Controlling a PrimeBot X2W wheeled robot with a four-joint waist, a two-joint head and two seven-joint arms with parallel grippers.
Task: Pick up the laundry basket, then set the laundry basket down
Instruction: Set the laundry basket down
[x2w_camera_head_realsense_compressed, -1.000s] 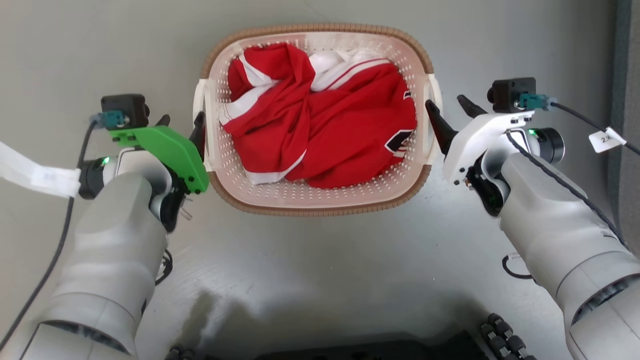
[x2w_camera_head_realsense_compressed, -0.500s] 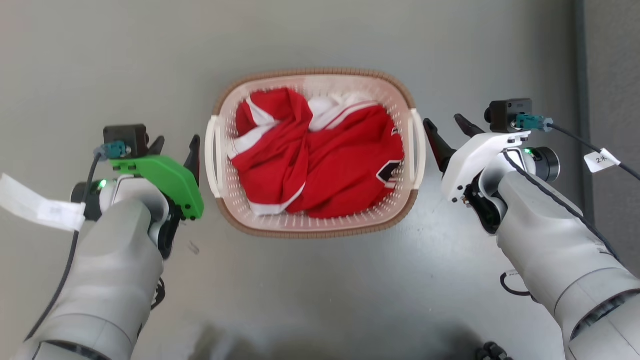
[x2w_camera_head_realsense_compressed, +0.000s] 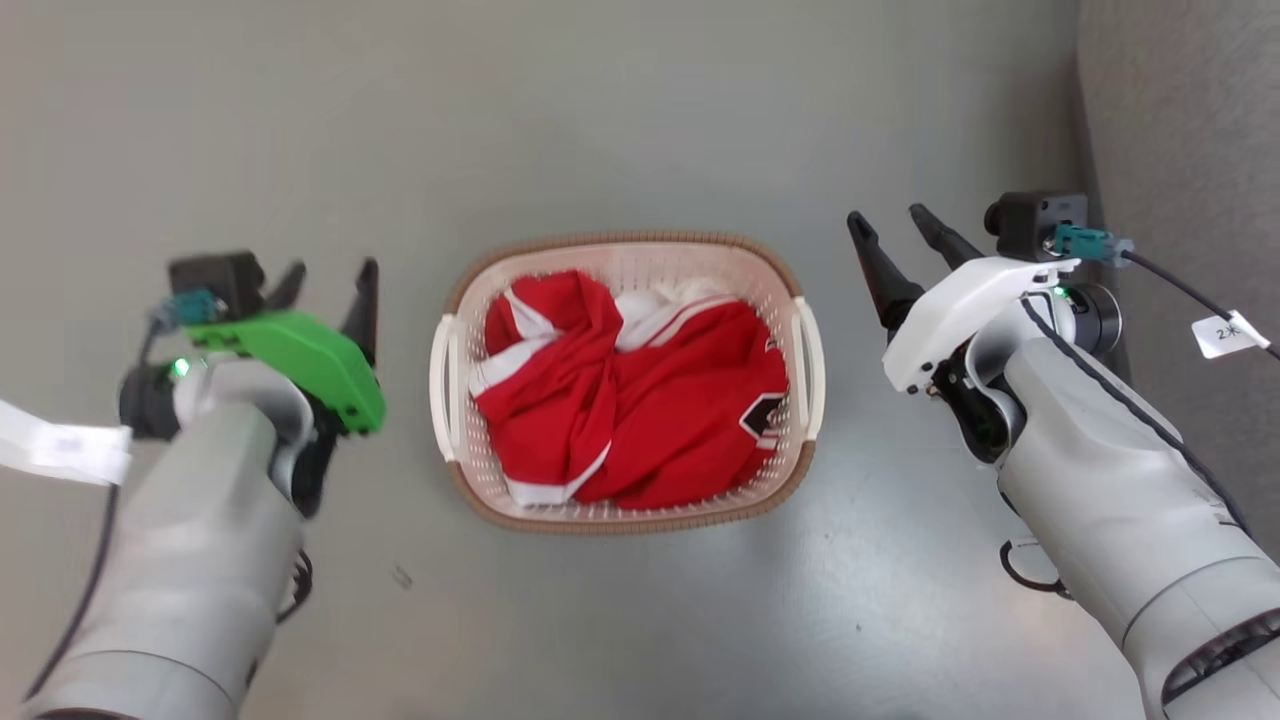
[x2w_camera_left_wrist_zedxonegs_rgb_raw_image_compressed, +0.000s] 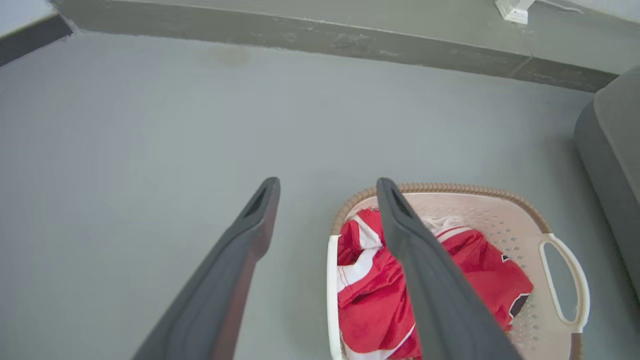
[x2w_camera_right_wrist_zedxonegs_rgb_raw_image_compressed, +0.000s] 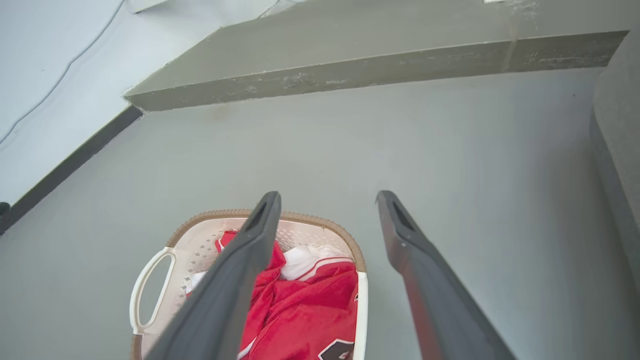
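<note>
On the grey floor (x2w_camera_head_realsense_compressed: 600, 100): laundry basket (x2w_camera_head_realsense_compressed: 600, 241) sits upright between the two arms, touching neither.
Inside the basket: crumpled red garment (x2w_camera_head_realsense_compressed: 660, 400) with white trim.
Left gripper (x2w_camera_head_realsense_compressed: 332, 268): fingers spread, holding nothing.
Right gripper (x2w_camera_head_realsense_compressed: 884, 214): fingers spread, holding nothing.

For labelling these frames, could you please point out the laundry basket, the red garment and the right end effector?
laundry basket (x2w_camera_head_realsense_compressed: 620, 240), head view, far brown rim.
red garment (x2w_camera_head_realsense_compressed: 650, 400), head view, middle of the cloth.
right end effector (x2w_camera_head_realsense_compressed: 884, 212), head view, midway between its fingertips.
</note>
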